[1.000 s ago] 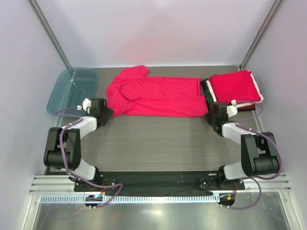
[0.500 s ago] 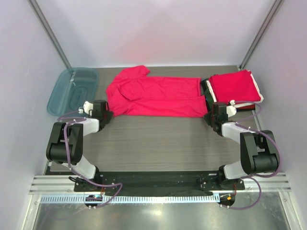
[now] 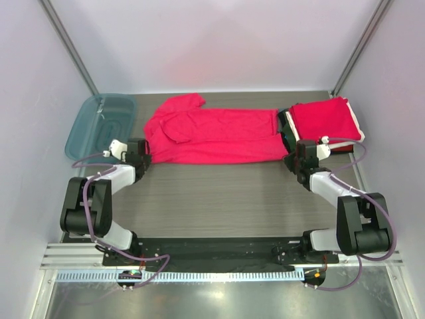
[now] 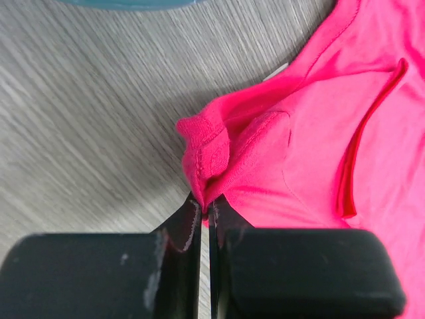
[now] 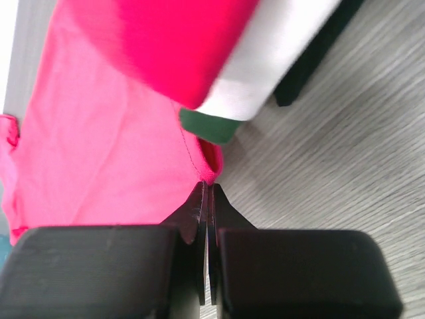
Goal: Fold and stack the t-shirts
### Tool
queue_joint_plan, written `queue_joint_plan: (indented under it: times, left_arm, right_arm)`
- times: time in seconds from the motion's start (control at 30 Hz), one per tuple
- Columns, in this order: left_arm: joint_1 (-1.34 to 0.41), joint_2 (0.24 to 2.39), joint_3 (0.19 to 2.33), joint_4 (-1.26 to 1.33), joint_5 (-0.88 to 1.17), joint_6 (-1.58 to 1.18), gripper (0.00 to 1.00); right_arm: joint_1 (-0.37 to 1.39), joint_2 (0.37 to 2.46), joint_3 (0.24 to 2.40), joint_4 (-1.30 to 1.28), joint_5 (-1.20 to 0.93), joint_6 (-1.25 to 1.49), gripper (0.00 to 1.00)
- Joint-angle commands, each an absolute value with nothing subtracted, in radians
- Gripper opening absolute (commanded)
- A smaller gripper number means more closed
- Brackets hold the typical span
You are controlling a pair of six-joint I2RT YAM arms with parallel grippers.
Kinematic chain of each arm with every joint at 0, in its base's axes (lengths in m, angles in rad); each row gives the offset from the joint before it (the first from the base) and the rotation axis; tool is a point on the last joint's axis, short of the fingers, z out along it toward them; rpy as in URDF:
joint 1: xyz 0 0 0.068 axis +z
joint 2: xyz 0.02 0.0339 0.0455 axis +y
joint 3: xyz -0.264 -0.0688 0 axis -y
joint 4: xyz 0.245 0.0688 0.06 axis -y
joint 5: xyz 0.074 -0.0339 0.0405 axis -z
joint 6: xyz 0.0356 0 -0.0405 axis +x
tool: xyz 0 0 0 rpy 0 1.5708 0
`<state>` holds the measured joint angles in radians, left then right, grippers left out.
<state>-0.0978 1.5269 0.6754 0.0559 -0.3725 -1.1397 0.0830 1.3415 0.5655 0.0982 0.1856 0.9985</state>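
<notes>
From above, the crimson t-shirt (image 3: pixel 212 136) is lying spread across the desk (image 3: pixel 212 199), beside the folded stack (image 3: pixel 325 118). In the left wrist view, the left gripper (image 4: pixel 206 207) is pinching a bunched hem, jaws closed. In the right wrist view, the right gripper (image 5: pixel 207 194) is clamping only a thin corner, so the fabric is risking slipping free during lifting.

- No text, brand, number or sign can be read in any view.
- A small white sliver (image 4: pixel 277 69) peeks from under the crimson t-shirt (image 4: pixel 319 133); no print shows on it.
</notes>
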Motion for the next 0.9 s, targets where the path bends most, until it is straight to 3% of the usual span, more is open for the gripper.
queue_joint_plan:
  times: [0.0,0.2,0.3,0.47,0.7,0.87]
  left_arm:
    - [-0.094,1.482,0.747,0.000,-0.425,-1.115,0.00]
    - [-0.071,1.456,1.072,-0.311,-0.351,-1.089,0.00]
    - [-0.072,1.387,1.088,-0.322,-0.348,-1.072,0.00]
    - [-0.071,1.313,1.008,-0.481,-0.403,-1.072,0.00]
    - [-0.072,1.192,0.756,-0.489,-0.385,-1.086,0.00]
    - [-0.072,1.066,0.638,-0.563,-0.414,-1.042,0.01]
  right_arm:
    - [0.081,1.313,0.664,0.043,0.239,1.003,0.01]
    - [0.037,1.339,0.982,-0.144,0.164,0.999,0.01]
    - [0.037,1.281,1.029,-0.179,0.166,0.988,0.01]
    - [0.035,1.201,0.887,-0.210,0.117,1.005,0.01]
    - [0.035,1.031,0.560,-0.213,0.090,1.031,0.01]
    - [0.037,0.930,0.480,-0.316,0.094,1.002,0.01]
